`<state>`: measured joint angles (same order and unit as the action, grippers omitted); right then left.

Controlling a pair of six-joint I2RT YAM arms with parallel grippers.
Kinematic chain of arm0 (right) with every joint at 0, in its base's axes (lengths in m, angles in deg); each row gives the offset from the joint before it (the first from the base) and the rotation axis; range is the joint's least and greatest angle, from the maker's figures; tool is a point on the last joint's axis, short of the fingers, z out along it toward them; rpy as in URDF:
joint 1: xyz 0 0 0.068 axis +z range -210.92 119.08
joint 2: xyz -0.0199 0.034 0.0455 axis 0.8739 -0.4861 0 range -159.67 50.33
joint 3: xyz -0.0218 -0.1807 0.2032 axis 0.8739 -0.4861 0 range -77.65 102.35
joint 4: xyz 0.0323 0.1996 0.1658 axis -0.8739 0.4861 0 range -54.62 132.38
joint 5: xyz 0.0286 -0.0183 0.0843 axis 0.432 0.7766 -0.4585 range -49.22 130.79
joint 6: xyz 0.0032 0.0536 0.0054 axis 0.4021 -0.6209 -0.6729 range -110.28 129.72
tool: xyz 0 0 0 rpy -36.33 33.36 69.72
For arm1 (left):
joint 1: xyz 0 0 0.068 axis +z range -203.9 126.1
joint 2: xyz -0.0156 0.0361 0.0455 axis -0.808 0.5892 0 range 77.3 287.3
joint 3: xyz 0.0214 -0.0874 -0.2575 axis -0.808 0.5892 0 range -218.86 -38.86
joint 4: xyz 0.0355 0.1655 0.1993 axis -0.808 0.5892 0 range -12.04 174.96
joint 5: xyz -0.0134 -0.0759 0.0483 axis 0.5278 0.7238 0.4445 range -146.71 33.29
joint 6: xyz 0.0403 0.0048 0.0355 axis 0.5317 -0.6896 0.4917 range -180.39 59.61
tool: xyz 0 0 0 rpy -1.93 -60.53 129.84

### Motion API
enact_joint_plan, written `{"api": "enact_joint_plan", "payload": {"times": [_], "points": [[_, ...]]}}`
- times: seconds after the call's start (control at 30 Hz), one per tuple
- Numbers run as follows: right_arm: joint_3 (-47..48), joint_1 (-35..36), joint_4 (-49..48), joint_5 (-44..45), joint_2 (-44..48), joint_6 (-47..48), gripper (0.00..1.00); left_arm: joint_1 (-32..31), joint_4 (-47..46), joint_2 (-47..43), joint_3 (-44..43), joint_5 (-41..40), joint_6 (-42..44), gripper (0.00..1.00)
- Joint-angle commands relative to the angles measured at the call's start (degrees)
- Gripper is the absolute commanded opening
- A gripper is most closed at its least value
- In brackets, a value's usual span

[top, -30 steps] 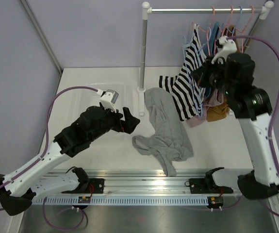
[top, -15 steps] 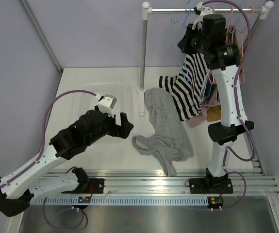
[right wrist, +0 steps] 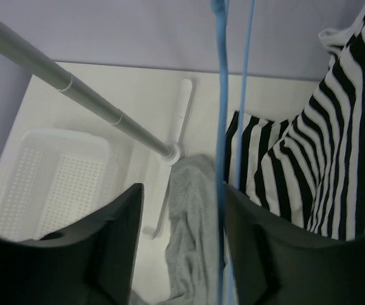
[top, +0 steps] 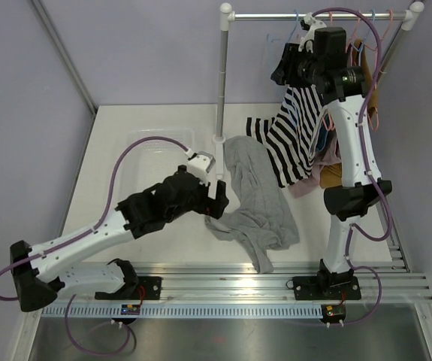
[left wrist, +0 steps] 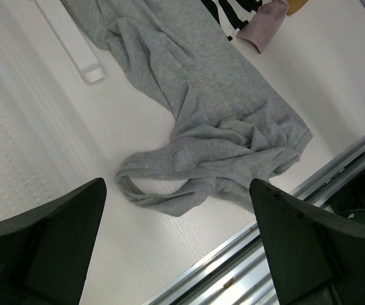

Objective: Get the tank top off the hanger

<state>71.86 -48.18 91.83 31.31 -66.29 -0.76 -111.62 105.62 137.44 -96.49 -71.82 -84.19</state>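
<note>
The striped tank top (top: 294, 128) hangs from a blue hanger (right wrist: 219, 127) on the clothes rail (top: 276, 15). Its upper part is bunched just below the right gripper (top: 285, 66), and its lower end trails onto the table (top: 336, 226), touching a grey garment (top: 253, 195) that lies crumpled there.

In the right wrist view the right gripper's fingers stand apart with the hanger's wires running down between them. The thicker wire is close against one finger and nothing is clamped.

The left gripper (left wrist: 177, 185) hovers spread wide and empty above the grey garment's bunched lower end.

The main risk is at the rail:
- If the right gripper closes on the wire alone and pulls, the whole hanger may come off the rail with the top on it.
- The thin wire could also slip between the pads.
- Other hangers (top: 366, 34) crowd just beside this one, holding pink and mustard garments (top: 334, 174), so a sideways tug could drag or tangle them.
- The right arm's purple cable (top: 351, 11) loops close to the rail and may catch on a hook.

Lower down, the left gripper is over the grey cloth, not the stripes. If it comes straight down it will likely grab the wrong garment, or both where they overlap.
</note>
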Motion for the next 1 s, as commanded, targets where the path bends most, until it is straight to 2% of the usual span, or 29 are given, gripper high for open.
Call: {"api": "enact_joint_plan", "payload": {"times": [0.0,0.03,0.07,0.27,0.4,0.5,0.63,0.73,0.83,0.93,0.97], "points": [[-3.5,0.19,-2.13,-2.39,8.15,0.81,0.61,-1.17,-9.63,6.99,-3.09,-1.41,1.38,0.99],[-4.83,0.19,-2.3,-2.91,11.29,0.81,0.86,-1.35,-11.47,11.19,-3.89,-1.32,1.47,0.99],[-6.15,0.19,-2.48,-3.18,12.98,0.99,0.98,-1.44,-12.01,13.75,-4.94,-0.97,1.38,0.99],[-18.89,0.19,-1.43,-5.2,28.7,1.25,0.99,-1.7,-17.73,30.08,-11.88,-1.58,2.08,0.99],[-35.63,0.19,-6.06,-5.9,44.75,-0.24,1.0,-1.7,-16.94,40.04,-18.21,-4.21,1.21,0.99],[-44.27,0.19,-9.33,-8.19,53.74,-1.03,0.99,-1.88,-16.06,46.27,-21.38,-5.18,-0.29,0.99],[-47.12,0.19,-7.93,-9.6,59.3,-0.42,1.0,-2.58,-14.13,52.7,-24.02,-6.24,-2.4,0.99],[-47.91,0.19,-7.05,-9.6,61.59,-0.24,0.99,-3.19,-15.0,55.96,-24.46,-4.66,-3.98,0.91],[-48.0,0.19,-6.61,-9.51,62.83,-0.07,0.99,-3.81,-15.0,58.16,-25.08,-4.13,-4.86,0.77],[-48.26,0.28,-6.61,-8.98,63.53,0.37,0.99,-4.07,-15.0,57.81,-24.73,-4.57,-5.12,0.35],[-48.44,0.19,-6.61,-8.81,63.71,0.46,1.0,-3.99,-14.83,57.46,-24.55,-4.83,-5.04,0.25]]}}
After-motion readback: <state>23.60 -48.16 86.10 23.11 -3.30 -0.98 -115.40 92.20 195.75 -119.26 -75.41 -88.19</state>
